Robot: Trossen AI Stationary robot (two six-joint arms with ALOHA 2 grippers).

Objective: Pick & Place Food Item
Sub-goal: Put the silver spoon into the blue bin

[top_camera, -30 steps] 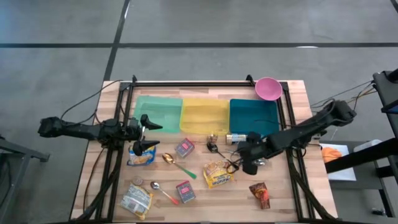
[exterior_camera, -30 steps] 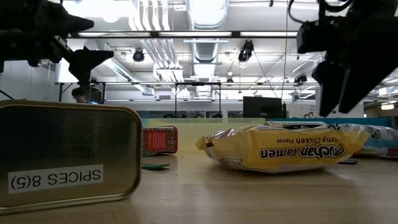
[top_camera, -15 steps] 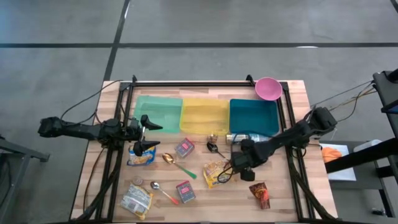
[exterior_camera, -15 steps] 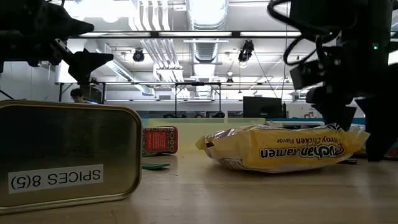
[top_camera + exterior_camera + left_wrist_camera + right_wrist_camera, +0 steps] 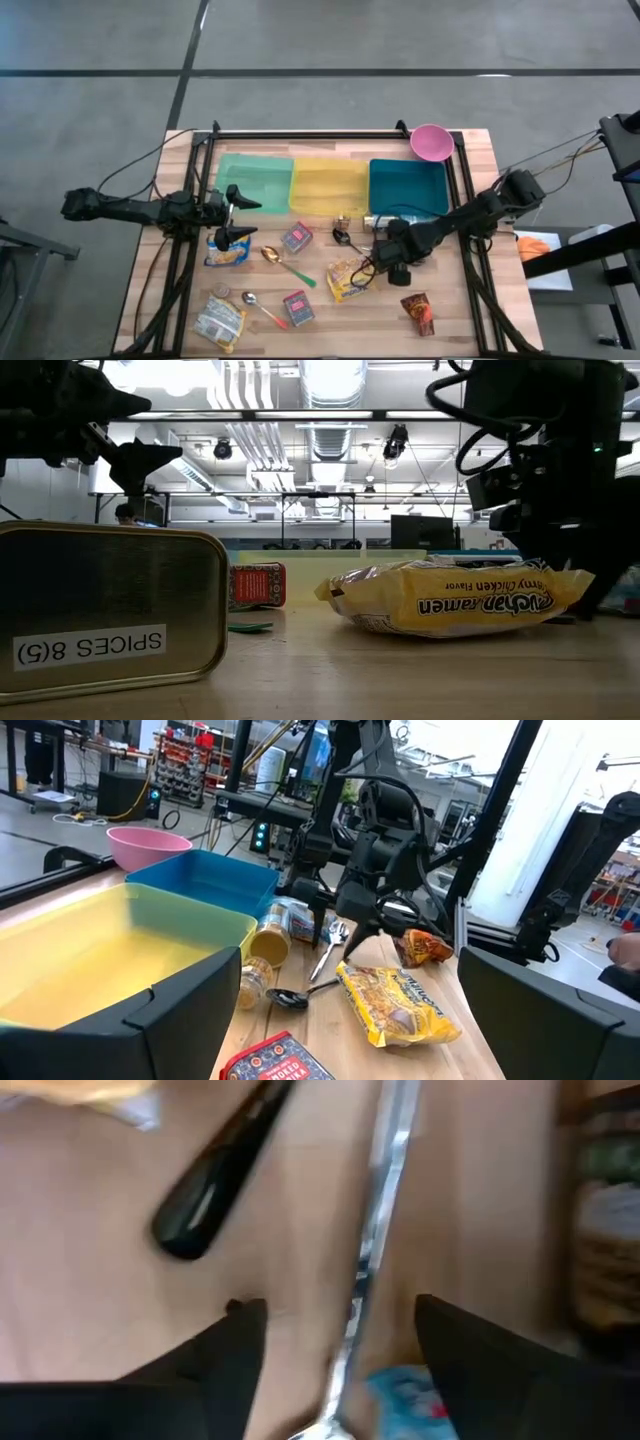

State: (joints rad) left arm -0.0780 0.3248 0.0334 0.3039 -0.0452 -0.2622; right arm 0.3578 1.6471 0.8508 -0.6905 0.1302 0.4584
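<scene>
A yellow ramen packet (image 5: 350,279) lies flat on the wooden table, also seen in the low view (image 5: 455,598). My right gripper (image 5: 385,268) points down just past the packet's right end, low over the table, closing. In its wrist view (image 5: 340,1355) a silver spoon's handle (image 5: 372,1230) runs between the two fingers, and I see no touch. A black spoon handle (image 5: 215,1180) lies beside it. My left gripper (image 5: 241,217) waits open and level at the table's left, above a blue snack bag (image 5: 228,251).
Green (image 5: 255,185), yellow (image 5: 328,188) and blue (image 5: 408,188) bins line the far side, with a pink bowl (image 5: 431,142) behind. Two spice tins (image 5: 297,237) (image 5: 299,308), a small jar (image 5: 380,222), more spoons (image 5: 285,265) and packets (image 5: 418,313) (image 5: 220,322) are scattered near.
My right gripper has come down toward the table, arriving at the ramen packet's right end over the spoon handles; its wrist has rolled a little. The packet and the left arm have kept still.
</scene>
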